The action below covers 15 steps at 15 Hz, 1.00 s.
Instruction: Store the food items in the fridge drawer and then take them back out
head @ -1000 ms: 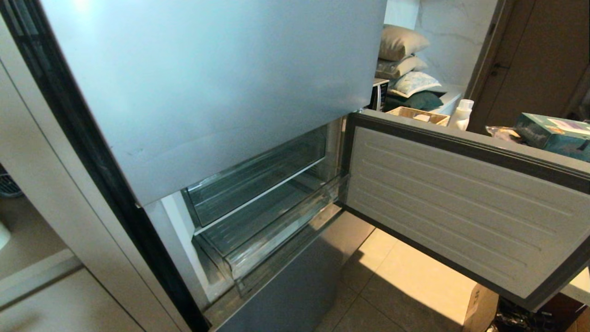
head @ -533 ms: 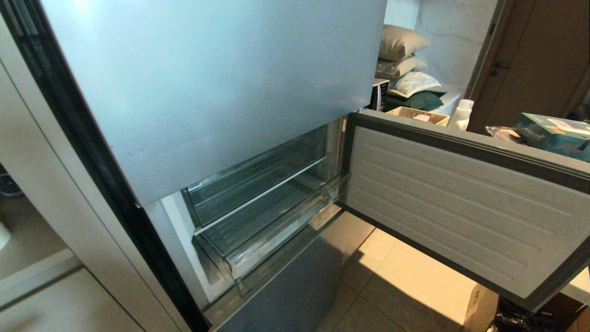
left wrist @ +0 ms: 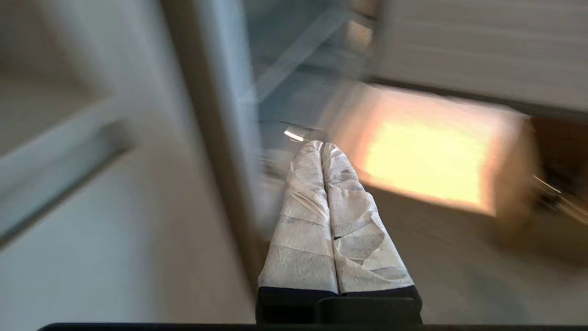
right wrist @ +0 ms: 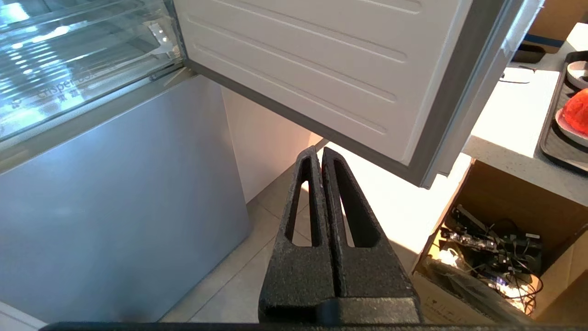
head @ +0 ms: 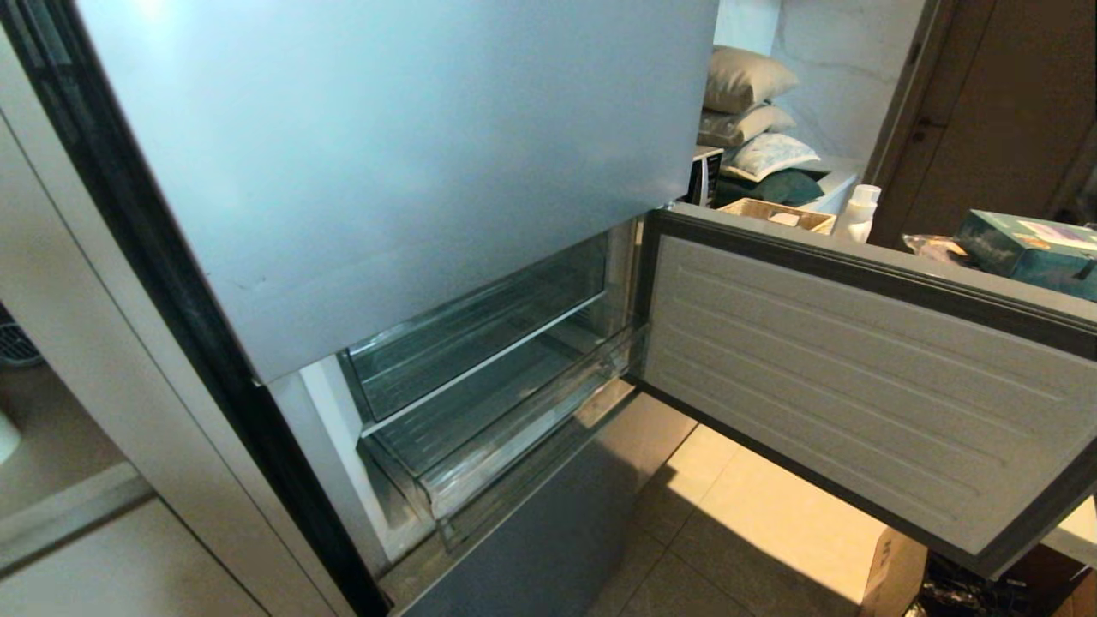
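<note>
My left hand had its wrapped fingers pressed together, empty, low before the fridge. My right hand was pinched together too, holding nothing, under the open door. The fridge drawer sat pulled out; one red food item lay on the counter tray

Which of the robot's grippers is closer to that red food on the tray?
Right, probably. The right gripper hangs shut over the floor by the open fridge door, with the red food on the counter tray in view. The left gripper, shut, faces the fridge; no food shows there.
</note>
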### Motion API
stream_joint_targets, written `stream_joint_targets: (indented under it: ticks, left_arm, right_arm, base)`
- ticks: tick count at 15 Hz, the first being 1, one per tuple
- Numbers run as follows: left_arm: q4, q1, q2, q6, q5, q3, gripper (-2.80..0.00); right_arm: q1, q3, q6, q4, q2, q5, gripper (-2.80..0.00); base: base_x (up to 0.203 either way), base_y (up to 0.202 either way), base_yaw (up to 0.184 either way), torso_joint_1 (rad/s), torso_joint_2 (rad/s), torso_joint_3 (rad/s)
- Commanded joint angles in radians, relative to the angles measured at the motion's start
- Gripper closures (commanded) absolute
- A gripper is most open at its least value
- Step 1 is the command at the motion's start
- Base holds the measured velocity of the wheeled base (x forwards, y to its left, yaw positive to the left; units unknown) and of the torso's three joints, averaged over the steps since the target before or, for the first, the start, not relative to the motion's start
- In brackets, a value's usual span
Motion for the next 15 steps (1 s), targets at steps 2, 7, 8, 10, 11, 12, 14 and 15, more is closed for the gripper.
stream_joint_targets:
  ticks: [2, 7, 8, 10, 11, 12, 14, 15]
  left_arm:
    - [0.001, -0.009, 0.330, 0.045, -0.257, -0.055, 0.00]
    - [-0.049, -0.214, 0.645, 0.098, -0.308, -0.089, 0.00]
    - [-0.068, -0.282, 0.710, 0.100, -0.267, -0.100, 0.00]
    - [-0.156, -0.440, 0.868, 0.100, -0.141, -0.113, 0.00]
    - [-0.219, -0.514, 0.940, 0.098, -0.062, -0.116, 0.00]
    - [-0.289, -0.579, 1.008, 0.089, 0.025, -0.119, 0.00]
    - [-0.441, -0.680, 1.184, 0.062, 0.183, -0.135, 0.00]
    - [-0.515, -0.726, 1.267, 0.050, 0.255, -0.149, 0.00]
  right_arm:
    - [0.000, 0.000, 0.003, 0.001, 0.003, -0.002, 0.00]
    - [0.000, -0.001, -0.003, 0.002, 0.003, -0.002, 0.00]
    - [0.000, -0.001, -0.002, 0.002, 0.003, -0.002, 0.00]
    - [0.000, -0.001, -0.002, 0.002, 0.003, -0.002, 0.00]
    - [0.000, -0.001, -0.002, 0.002, 0.003, -0.003, 0.00]
    - [0.000, -0.001, -0.002, 0.002, 0.003, -0.002, 0.00]
    - [0.000, -0.001, -0.002, 0.002, 0.003, -0.002, 0.00]
    - [0.000, -0.001, 0.000, 0.001, 0.003, -0.002, 0.00]
  base:
    - [0.000, 0.000, 0.000, 0.000, 0.00, 0.000]
    - [0.000, 0.000, 0.000, 0.000, 0.00, 0.000]
    - [0.000, 0.000, 0.000, 0.000, 0.00, 0.000]
    - [0.000, 0.000, 0.000, 0.000, 0.00, 0.000]
    - [0.000, 0.000, 0.000, 0.000, 0.00, 0.000]
    - [0.000, 0.000, 0.000, 0.000, 0.00, 0.000]
    - [0.000, 0.000, 0.000, 0.000, 0.00, 0.000]
    - [0.000, 0.000, 0.000, 0.000, 0.00, 0.000]
